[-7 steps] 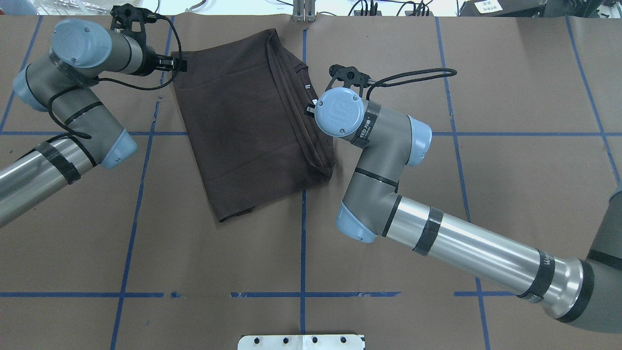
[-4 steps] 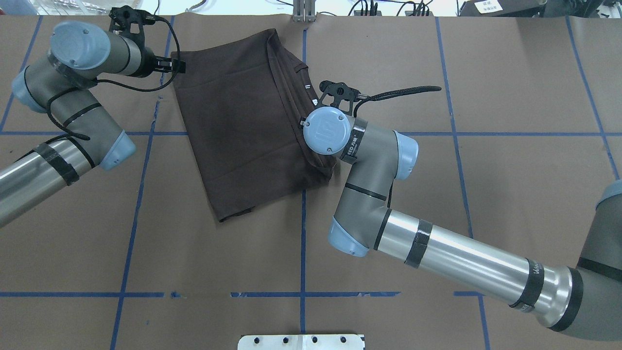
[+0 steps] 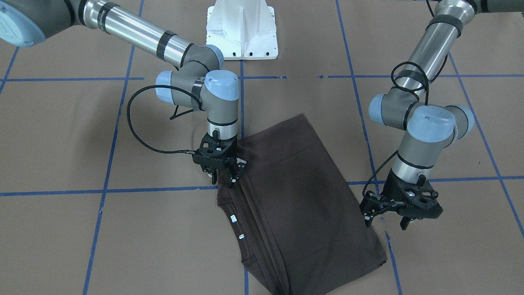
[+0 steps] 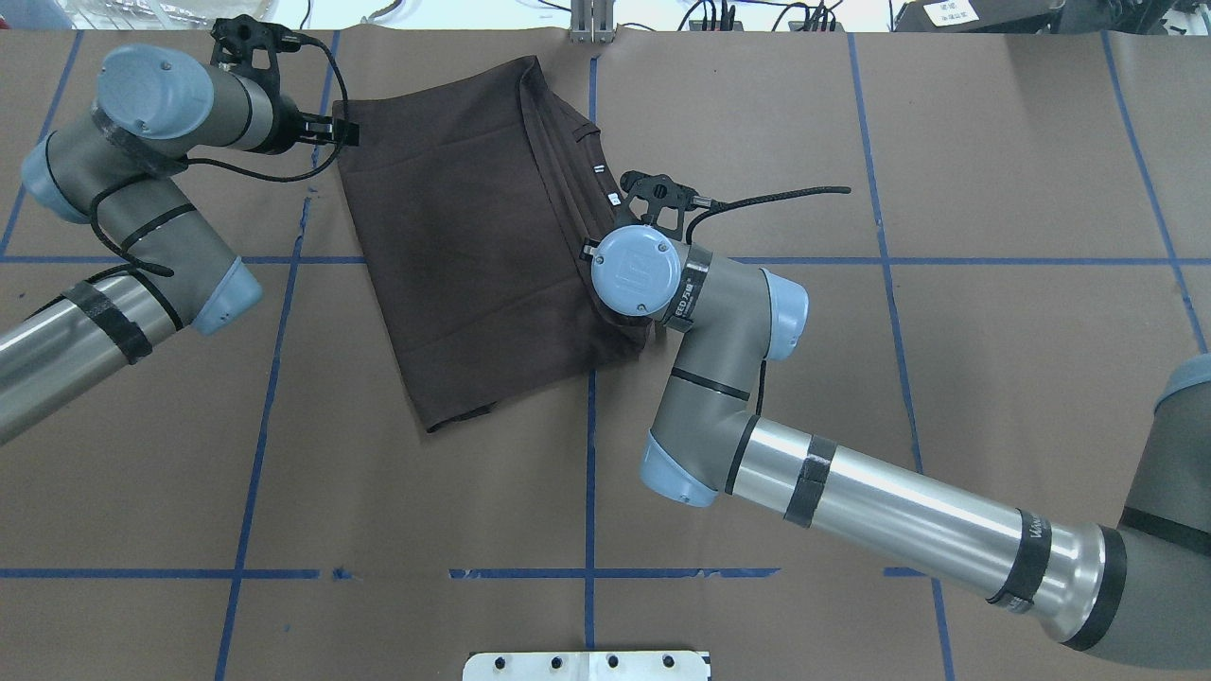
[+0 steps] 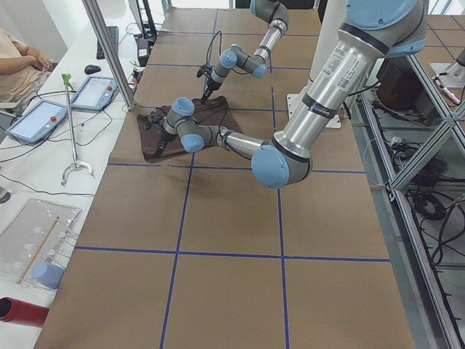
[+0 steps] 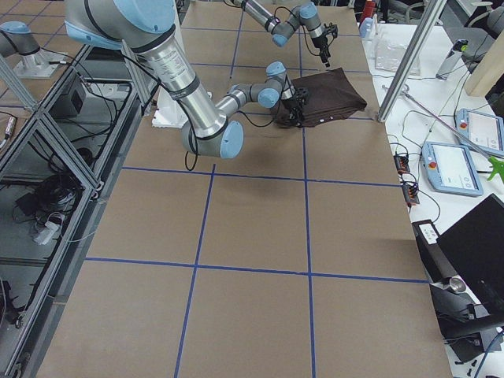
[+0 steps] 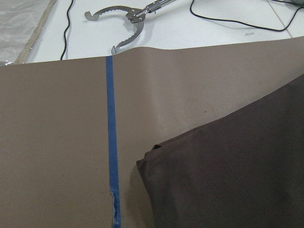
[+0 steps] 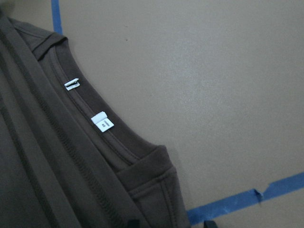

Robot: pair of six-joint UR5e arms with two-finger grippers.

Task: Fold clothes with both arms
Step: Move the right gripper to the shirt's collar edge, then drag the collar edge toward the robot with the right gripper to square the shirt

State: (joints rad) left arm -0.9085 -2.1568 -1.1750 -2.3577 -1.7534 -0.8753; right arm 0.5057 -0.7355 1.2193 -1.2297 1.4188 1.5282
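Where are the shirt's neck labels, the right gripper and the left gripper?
neck labels [image 8: 102, 122]: right wrist view, on the larger white label.
right gripper [image 3: 224, 179]: front-facing view, midway between fingertips.
left gripper [image 3: 385, 221]: front-facing view, midway between fingertips.

I count one shirt [image 4: 473, 255]. I have two arms, my left arm [image 4: 142, 236] and my right arm [image 4: 851, 492], and two grippers, the left gripper [image 3: 385, 223] and the right gripper [image 3: 223, 181]. The shirt carries two white labels [image 8: 102, 122]. One white pedestal [image 3: 241, 28] stands at top middle. One person [image 5: 18, 65] sits at upper left.
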